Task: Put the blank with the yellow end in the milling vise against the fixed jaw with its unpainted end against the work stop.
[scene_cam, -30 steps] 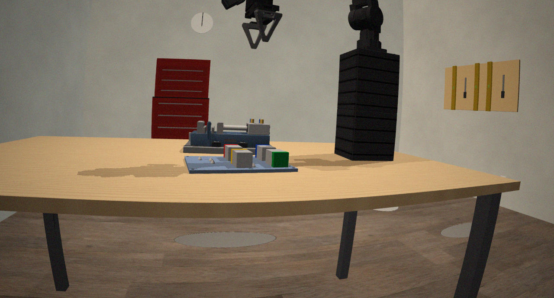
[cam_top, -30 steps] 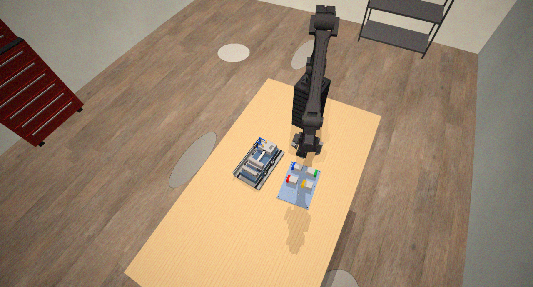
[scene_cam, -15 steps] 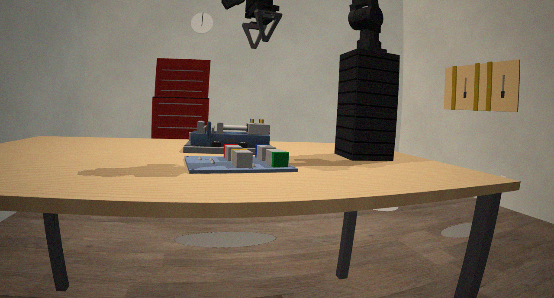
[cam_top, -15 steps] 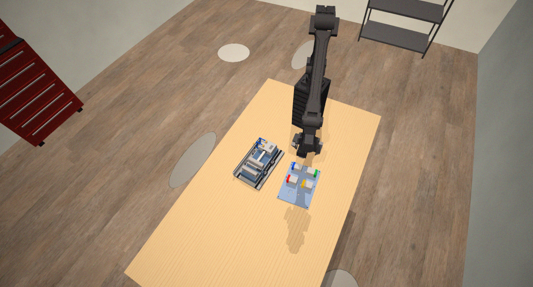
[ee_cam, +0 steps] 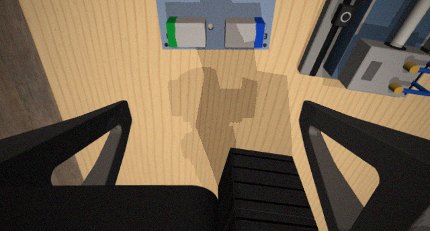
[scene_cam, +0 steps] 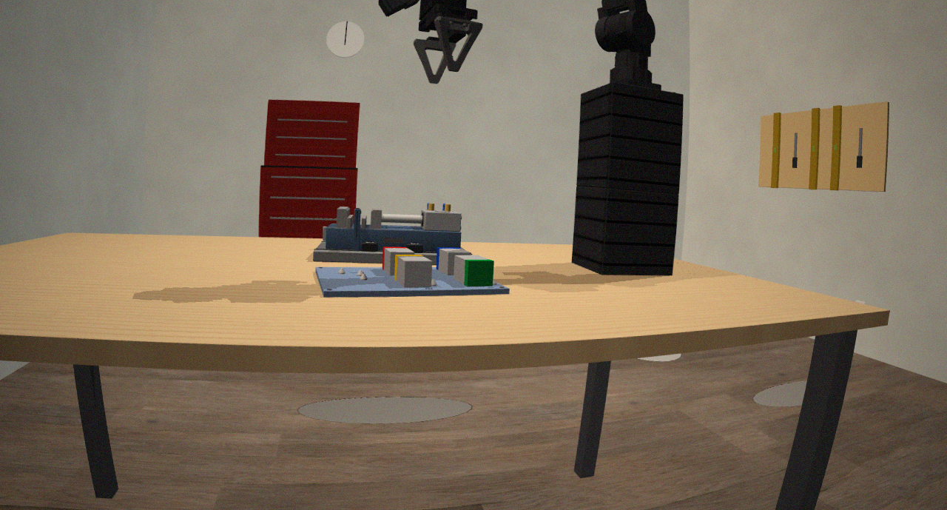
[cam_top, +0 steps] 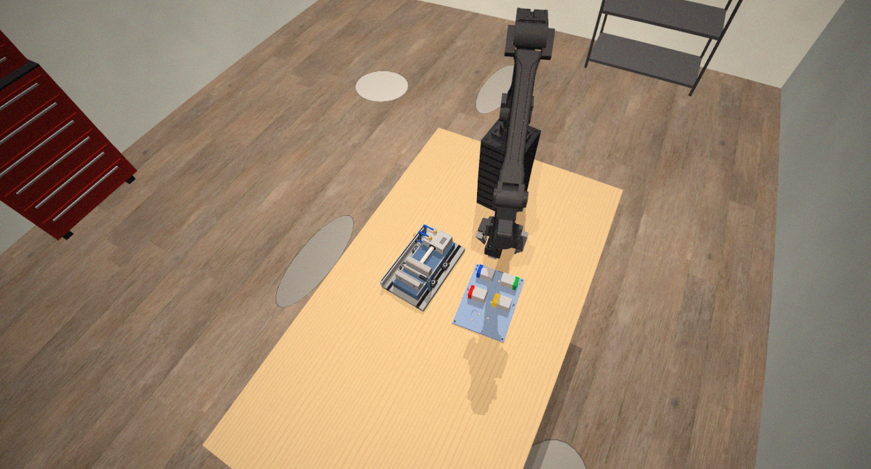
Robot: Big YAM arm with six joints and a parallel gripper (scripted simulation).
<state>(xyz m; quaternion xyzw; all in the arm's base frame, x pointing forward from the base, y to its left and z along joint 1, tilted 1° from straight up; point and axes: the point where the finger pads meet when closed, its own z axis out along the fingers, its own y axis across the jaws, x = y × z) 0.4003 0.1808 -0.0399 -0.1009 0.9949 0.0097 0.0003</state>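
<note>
The yellow-ended blank (cam_top: 503, 302) (scene_cam: 414, 272) lies on the blue plate (cam_top: 481, 329) (scene_cam: 351, 289), its yellow end toward the vise. It is out of the wrist view. The milling vise (scene_cam: 397, 237) (ee_cam: 369, 63) stands beside the plate. Its fixed jaw (cam_top: 408, 280) (scene_cam: 342, 217) is at the end away from the hoses, and no blank shows between the jaws. The low bars and work stop are too small to make out. My gripper (scene_cam: 444, 75) (ee_cam: 215, 110) is open and empty, high above the table on the arm-base side of the plate.
The red-ended blank (cam_top: 478, 293), blue-ended blank (cam_top: 485, 273) (ee_cam: 243, 33) and green-ended blank (cam_top: 509, 280) (scene_cam: 478, 272) (ee_cam: 188, 33) also lie on the plate. Small pegs stand at its far end. Blue hoses rise from the vise's near end. The black pedestal (scene_cam: 625, 182) (ee_cam: 265, 191) carries the arm.
</note>
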